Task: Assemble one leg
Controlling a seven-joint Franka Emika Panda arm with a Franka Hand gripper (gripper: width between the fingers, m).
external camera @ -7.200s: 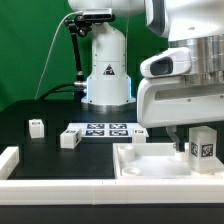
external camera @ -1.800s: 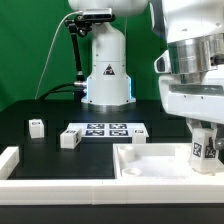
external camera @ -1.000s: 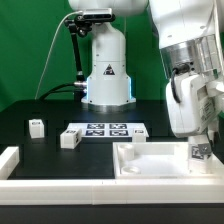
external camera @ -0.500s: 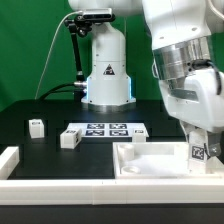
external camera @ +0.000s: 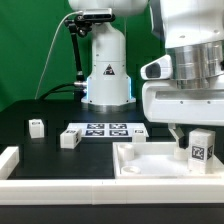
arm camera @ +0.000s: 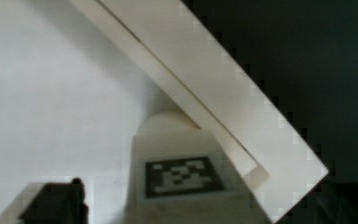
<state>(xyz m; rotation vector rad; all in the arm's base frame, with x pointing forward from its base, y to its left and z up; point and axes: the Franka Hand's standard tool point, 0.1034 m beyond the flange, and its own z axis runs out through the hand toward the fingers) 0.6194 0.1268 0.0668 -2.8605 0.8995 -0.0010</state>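
Note:
The leg (external camera: 203, 150), a stubby white post with a square tag, stands upright in the near right corner of the large white panel (external camera: 128, 163) at the exterior view's right. My gripper (external camera: 196, 148) hangs straight over it. One dark finger (external camera: 180, 143) shows beside the leg with a small gap. In the wrist view the leg (arm camera: 181, 165) stands against the panel's raised rim (arm camera: 194, 75). It sits between my gripper's (arm camera: 194, 208) two dark fingertips (arm camera: 55, 203), with a gap on each side. The gripper is open around the leg.
Three more legs stand on the black table: one (external camera: 36, 126) far to the exterior view's left, one (external camera: 69, 138) and one (external camera: 140, 133) at the ends of the marker board (external camera: 105, 129). A white bracket (external camera: 8, 158) sits at the near left. The robot's base (external camera: 106, 70) stands behind.
The wrist was turned round the leg in the earlier frames and has turned back now. The leg stays in the panel's corner.

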